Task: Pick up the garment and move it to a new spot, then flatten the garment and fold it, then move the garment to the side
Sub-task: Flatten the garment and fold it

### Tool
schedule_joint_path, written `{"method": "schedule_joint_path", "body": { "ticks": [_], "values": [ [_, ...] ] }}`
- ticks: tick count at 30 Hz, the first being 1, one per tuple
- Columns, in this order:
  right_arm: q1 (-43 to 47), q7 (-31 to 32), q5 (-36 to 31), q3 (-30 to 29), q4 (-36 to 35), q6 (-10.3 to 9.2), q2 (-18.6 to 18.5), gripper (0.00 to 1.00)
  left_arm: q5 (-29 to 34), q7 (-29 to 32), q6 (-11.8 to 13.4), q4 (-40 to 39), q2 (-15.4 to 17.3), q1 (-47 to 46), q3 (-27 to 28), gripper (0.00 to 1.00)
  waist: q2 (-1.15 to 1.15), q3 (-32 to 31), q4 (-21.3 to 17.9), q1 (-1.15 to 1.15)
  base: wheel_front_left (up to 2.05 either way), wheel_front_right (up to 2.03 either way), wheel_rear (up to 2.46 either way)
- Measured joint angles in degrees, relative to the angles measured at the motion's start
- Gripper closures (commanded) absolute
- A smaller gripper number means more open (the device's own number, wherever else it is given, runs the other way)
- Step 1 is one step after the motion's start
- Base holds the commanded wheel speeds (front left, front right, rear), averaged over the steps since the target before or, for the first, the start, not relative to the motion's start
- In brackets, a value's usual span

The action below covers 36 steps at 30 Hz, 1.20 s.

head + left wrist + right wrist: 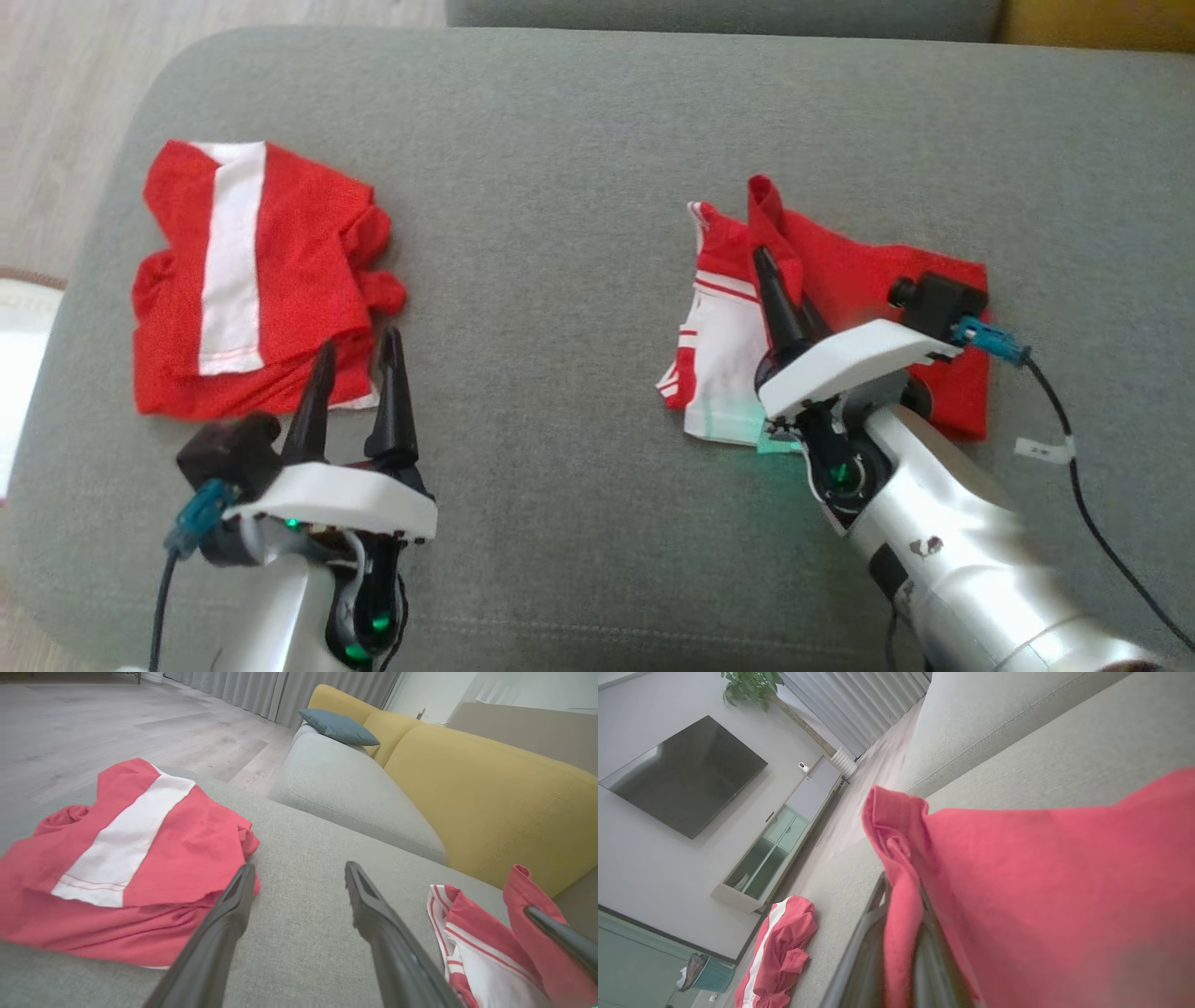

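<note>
A red and white garment lies bunched on the right half of the grey cushion. My right gripper is shut on a raised red fold at its upper left, and the fold runs up between the fingers in the right wrist view. One finger of that gripper shows against the garment in the left wrist view. A second red garment with a white band lies folded at the left. My left gripper stands open just off its lower right edge, holding nothing.
The cushion's rounded left edge drops to a wooden floor. A yellow sofa with a blue pillow stands beyond. A cable trails from the right wrist. A TV, a cabinet and a basket line the wall.
</note>
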Motion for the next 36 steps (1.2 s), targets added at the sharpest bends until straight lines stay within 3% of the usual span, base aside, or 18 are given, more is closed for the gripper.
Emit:
{"method": "schedule_joint_path", "body": {
  "ticks": [9,10,11,12,21,26,30,36],
  "values": [
    [-2.7,-1.4,5.5,8.8,6.6,0.00,0.0,1.00,0.0,0.0,0.3,0.4,0.0,0.0,-0.4,0.00,0.00,0.3,1.7,0.00,0.00,0.00,0.00],
    [-3.0,-1.4,5.5,9.3,7.1,0.00,0.0,0.79,0.0,0.0,0.3,0.4,0.0,0.0,-0.3,0.00,0.00,0.4,1.6,0.00,0.00,0.00,0.00],
    [-3.3,-1.4,5.4,9.8,7.2,0.00,-0.1,0.19,0.0,0.0,0.3,0.4,0.0,0.0,-0.3,0.00,0.00,0.4,1.5,0.00,0.00,0.00,0.00],
    [-3.6,-1.4,5.5,10.1,6.8,0.00,-0.2,0.00,0.0,0.0,0.3,0.4,0.0,0.0,-0.3,0.00,0.00,0.4,1.3,0.00,0.00,0.00,0.00],
    [-3.7,-1.4,10.2,22.2,-8.2,0.00,-0.2,0.00,0.0,0.0,0.3,0.5,0.0,0.0,0.4,0.00,0.00,-0.3,-0.8,0.00,0.00,0.00,0.00],
    [-4.6,-1.4,8.8,22.2,-9.1,0.00,-0.2,0.00,0.0,0.0,0.3,0.4,0.0,0.0,1.0,0.00,0.00,-0.7,-2.5,0.00,0.00,0.00,0.00],
    [-6.8,-1.4,1.5,15.8,-6.1,0.00,-0.2,0.00,0.1,0.0,0.3,-0.9,0.0,0.0,2.0,0.00,0.00,-1.0,-4.5,0.00,0.00,0.00,0.00],
    [-6.1,-1.4,-19.8,0.4,-2.0,0.00,-3.1,0.00,0.1,0.0,0.2,-3.5,0.0,0.0,2.5,0.00,0.00,-1.6,-7.5,0.00,0.00,0.00,0.00]
  ]
}}
